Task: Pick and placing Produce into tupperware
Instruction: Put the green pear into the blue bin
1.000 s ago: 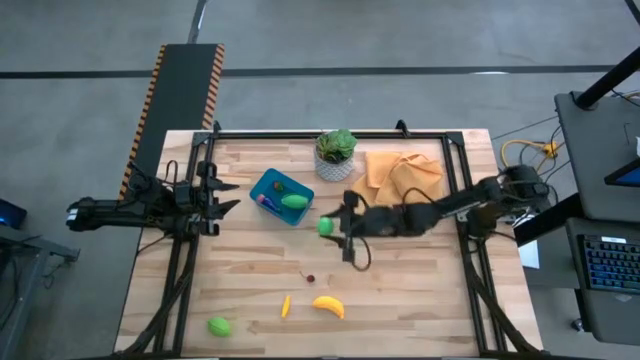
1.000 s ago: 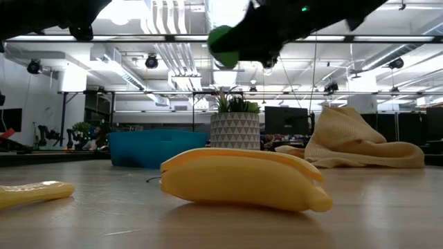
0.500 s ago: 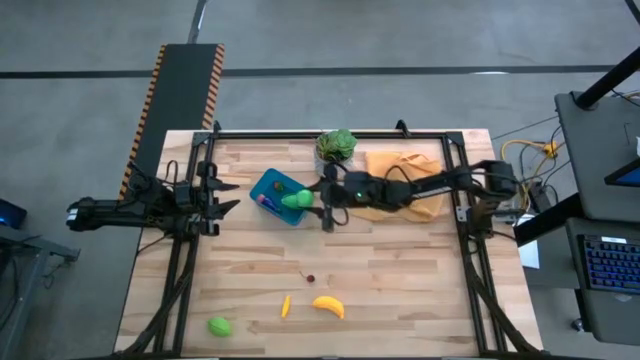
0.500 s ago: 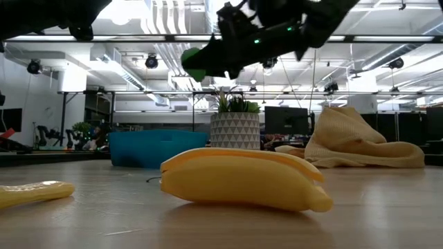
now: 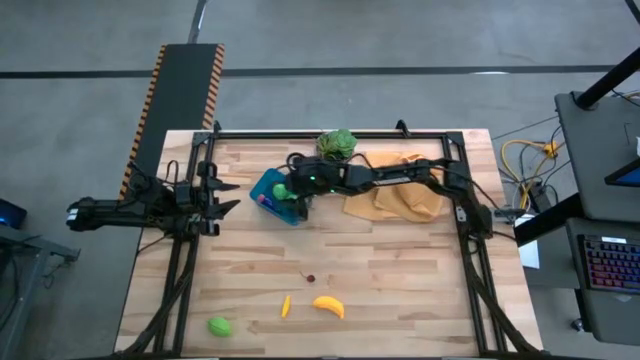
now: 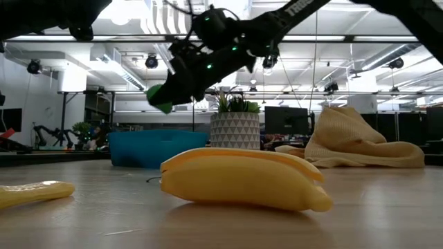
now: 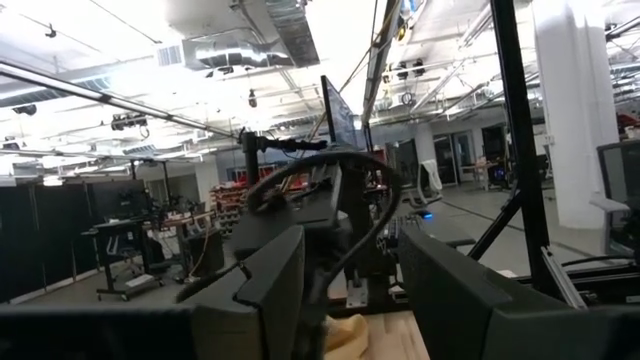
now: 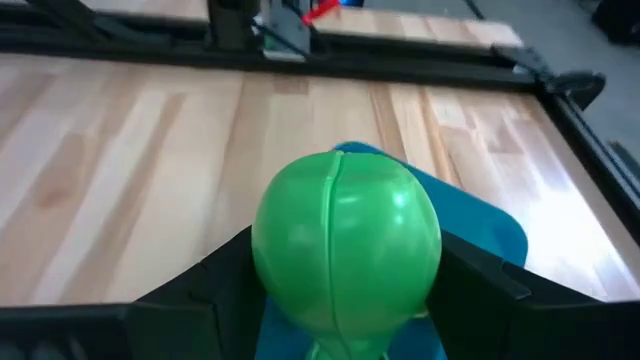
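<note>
My right gripper (image 5: 284, 190) reaches across from the table's right and is shut on a round green toy fruit (image 8: 345, 245). It hangs over the blue tupperware (image 5: 268, 187), seen in the low view as the tupperware (image 6: 158, 147) under the fruit (image 6: 160, 99). A purple piece (image 5: 263, 201) lies inside the tupperware. On the near part of the table lie a yellow banana (image 5: 328, 306), a small orange-yellow piece (image 5: 286, 305), a green piece (image 5: 219, 326) and a tiny red-brown piece (image 5: 310, 278). My left gripper (image 5: 222, 194) waits open at the table's left edge. My right gripper pinches the green toy fruit between its two fingers, one finger (image 8: 215, 285) on each side of its round body (image 8: 290, 250). The fingers come from the table's right, slanting downward. The fruit is lifted clear, above the tupperware's rim (image 8: 490, 215).
A leafy plant in a patterned white pot (image 5: 336, 147) stands just beyond the tupperware, and an orange-yellow cloth (image 5: 405, 190) lies crumpled to its right under my right arm. A dark metal frame (image 5: 330, 133) borders the table. Bare wood lies in the table's middle.
My right gripper, staying shut on the green fruit, has moved from the middle of the table toward the left and far side, and now hangs over the tupperware. In the low view the fruit has come down somewhat. My left arm has kept still.
</note>
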### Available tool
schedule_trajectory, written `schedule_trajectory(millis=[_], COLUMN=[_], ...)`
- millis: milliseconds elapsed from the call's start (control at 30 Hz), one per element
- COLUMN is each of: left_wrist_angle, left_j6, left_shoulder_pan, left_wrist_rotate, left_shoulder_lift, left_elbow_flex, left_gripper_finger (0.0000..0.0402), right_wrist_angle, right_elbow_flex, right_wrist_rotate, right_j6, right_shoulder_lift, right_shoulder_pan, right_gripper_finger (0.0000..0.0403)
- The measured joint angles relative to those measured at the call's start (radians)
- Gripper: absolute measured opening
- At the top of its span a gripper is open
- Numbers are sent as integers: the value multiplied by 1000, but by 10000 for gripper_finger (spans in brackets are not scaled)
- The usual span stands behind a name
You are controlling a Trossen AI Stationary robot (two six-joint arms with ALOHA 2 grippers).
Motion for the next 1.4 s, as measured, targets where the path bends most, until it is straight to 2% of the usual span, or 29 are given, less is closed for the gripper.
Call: schedule_trajectory(millis=[400, 633, 1167, 1400], left_wrist_angle=[-3, -3, -3, -3], left_j6=[1, 1, 1, 1], left_shoulder_pan=[0, 0, 0, 0], left_wrist_rotate=[0, 1, 1, 1], left_shoulder_lift=[-2, -1, 0, -1], left_elbow_flex=[0, 0, 0, 0], left_gripper_finger=[151, 151, 151, 151], right_wrist_angle=[-321, -437, -463, -454], right_elbow_flex=[390, 514, 533, 533], right_wrist_rotate=[-51, -51, -75, -78], right_j6=[-6, 9, 7, 11], right_shoulder_lift=[221, 303, 311, 309], right_shoulder_pan=[-46, -54, -53, -52], right_gripper_finger=[219, 219, 220, 246])
